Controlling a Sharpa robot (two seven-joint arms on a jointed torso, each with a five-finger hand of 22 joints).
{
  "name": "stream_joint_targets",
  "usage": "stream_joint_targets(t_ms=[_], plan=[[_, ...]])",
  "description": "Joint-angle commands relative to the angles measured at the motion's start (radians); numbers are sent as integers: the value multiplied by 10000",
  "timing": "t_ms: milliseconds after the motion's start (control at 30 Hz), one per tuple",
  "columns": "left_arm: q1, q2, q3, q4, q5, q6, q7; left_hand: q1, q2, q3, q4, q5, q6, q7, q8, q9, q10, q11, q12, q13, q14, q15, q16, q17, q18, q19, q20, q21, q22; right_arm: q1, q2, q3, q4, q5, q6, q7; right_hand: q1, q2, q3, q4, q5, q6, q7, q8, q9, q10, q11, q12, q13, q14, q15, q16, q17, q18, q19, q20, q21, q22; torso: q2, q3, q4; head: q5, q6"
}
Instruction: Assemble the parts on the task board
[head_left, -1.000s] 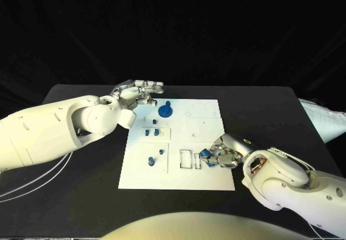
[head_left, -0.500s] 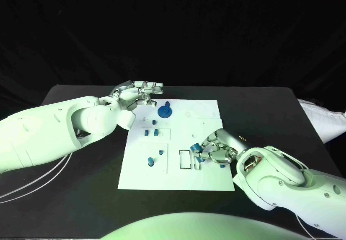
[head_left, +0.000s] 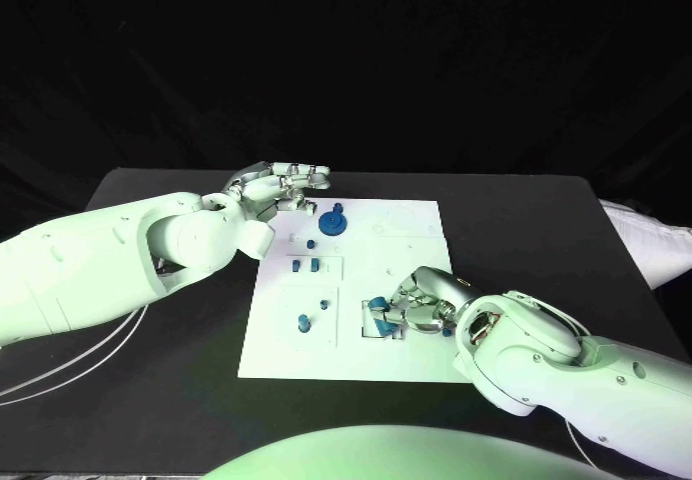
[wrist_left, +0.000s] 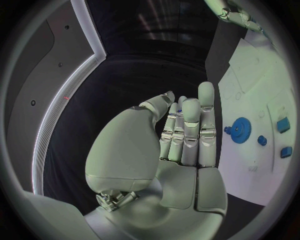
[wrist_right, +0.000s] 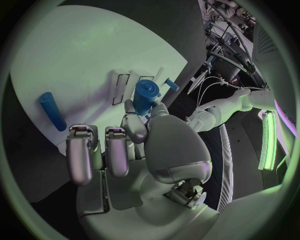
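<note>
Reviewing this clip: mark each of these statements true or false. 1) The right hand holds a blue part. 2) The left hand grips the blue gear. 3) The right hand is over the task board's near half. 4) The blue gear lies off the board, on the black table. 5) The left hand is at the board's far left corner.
1) True: the right hand pinches a blue cylindrical part between its fingers.
2) False: the left hand holds nothing; the blue gear lies apart from it on the board.
3) True: the right hand is above the slots in the near half of the task board.
4) False: the gear sits on the white board, near its far edge.
5) True: the left hand is beside that corner.
</note>
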Motion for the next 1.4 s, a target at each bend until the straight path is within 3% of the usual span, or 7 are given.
stream_joint_targets(t_ms=[33,367,633,833,967,1100,1400], plan=[[2,25,5,11,-24,182,33,-4,67,-66,12,34,-63,13,44,-3,-43,1,38,17,-78,1,-3,-12,92,-60,0,-68,-10,-8,50,0,-64,-291,588,-108,-408,67,-232,-8,-350,289,-204,79,451,25,-61,-124,-56,857,-73,-1,1717,-83,506,-83,0,1579,-4,-10,-3,25,-12],[1,69,3,-32,-24,202,30,-4,67,-66,12,34,-63,13,44,-3,-43,1,38,17,-78,1,-3,-12,92,-60,0,-68,-10,-6,233,-2,-171,-498,530,-133,-542,61,-413,-21,-618,279,-214,79,537,43,-71,-227,-96,854,-83,-11,1705,-77,494,-94,-20,1557,2,-5,2,32,-51],[-1,60,1,-41,-24,201,25,-4,67,-66,12,34,-63,13,44,-3,-43,1,38,17,-78,1,-3,-12,92,-60,0,-68,-10,-6,275,-3,-197,-789,359,-128,-1376,21,-1181,-16,-2444,240,-213,76,798,86,-67,-436,-124,849,-83,-35,1681,-70,480,-98,-46,1537,-6,-3,12,39,-81],[-1,46,0,-40,-24,202,20,-4,67,-66,12,34,-63,13,44,-3,-43,1,38,17,-78,1,-3,-12,92,-60,0,-68,-10,-7,260,-3,-133,-859,419,-98,-1332,-115,-1281,-50,-2522,227,-213,71,854,85,-66,-484,-131,847,-82,-45,1669,-67,475,-97,-56,1527,-2,6,2,51,-85],[-1,41,0,-39,-24,223,8,-4,67,-66,12,34,-63,13,44,-3,-43,1,38,17,-78,1,-3,-12,92,-60,0,-68,-10,-9,262,-3,-98,-938,659,-56,-529,-340,-1168,-354,-2426,214,-219,67,954,135,-74,-424,-25,862,-88,-6,1738,-78,496,-101,-25,1570,1,12,-1,47,-97],[-2,37,0,-41,-24,237,-3,-4,67,-66,12,34,-63,13,44,-3,-43,1,38,17,-78,1,-3,-12,92,-60,0,-68,-10,-11,260,-3,-66,-1183,931,-23,897,-507,-784,-1194,-2942,196,-200,69,1056,142,-73,-425,40,875,-95,32,1806,-89,513,-111,3,1609,-5,6,8,44,-110],[-3,25,-1,-44,-24,244,-12,-4,67,-66,12,34,-63,13,44,-3,-43,1,38,17,-78,1,-3,-12,92,-60,0,-68,-10,-27,138,-3,48,-1372,502,25,1337,-498,-546,-1497,-2959,252,-208,96,1152,198,-78,-229,267,882,-92,56,1850,-98,527,-108,27,1643,-1,4,0,23,-103]])
